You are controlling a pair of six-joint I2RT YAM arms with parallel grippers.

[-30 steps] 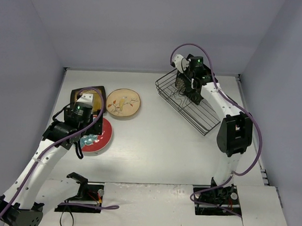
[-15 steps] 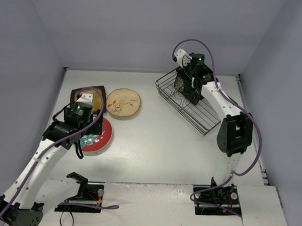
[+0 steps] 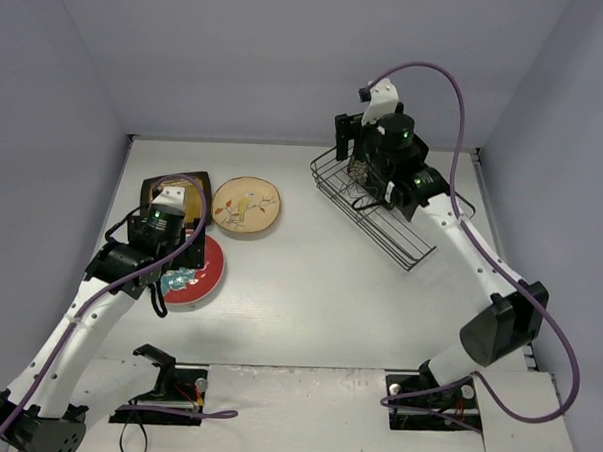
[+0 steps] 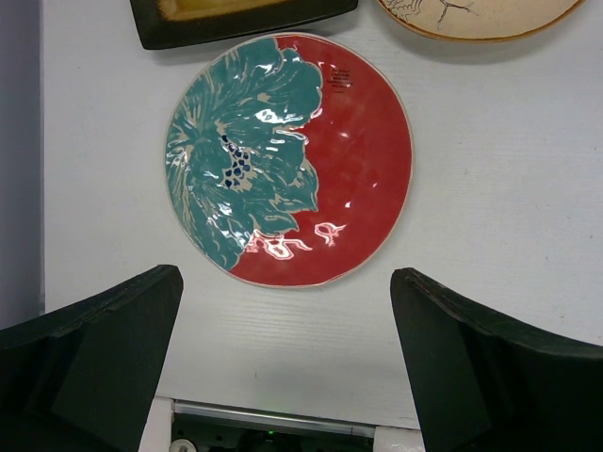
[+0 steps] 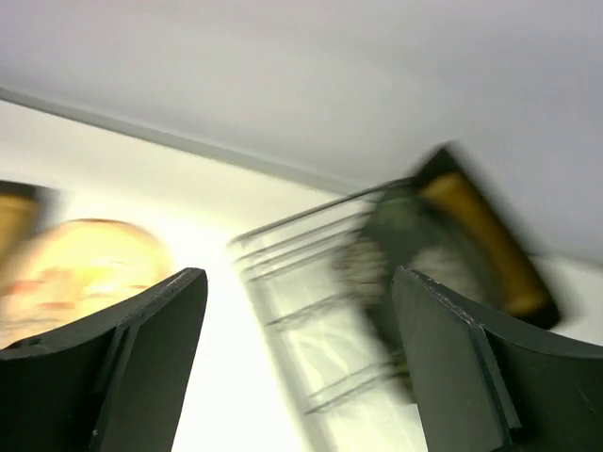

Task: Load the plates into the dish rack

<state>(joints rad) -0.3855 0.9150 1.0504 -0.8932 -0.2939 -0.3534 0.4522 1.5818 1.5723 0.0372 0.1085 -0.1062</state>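
The right hand [image 3: 353,150] has let go. Its jaws, shut a second ago down in the far end of the rack [image 3: 363,223], now stand wide apart with nothing between them. The hand has risen clear of the wires, so the rack and the plate [image 5: 452,235] standing in it now lie below and ahead of it. The arm's elbow [image 3: 500,332] has swung out and back, well behind the hand. The cable [image 3: 457,93] arcs higher above the hand. The wrist view is smeared by motion.

I can read nothing for certain: the red and teal plate [image 4: 358,160] below me carries a small dark print [image 4: 339,80], too tiny to make out.
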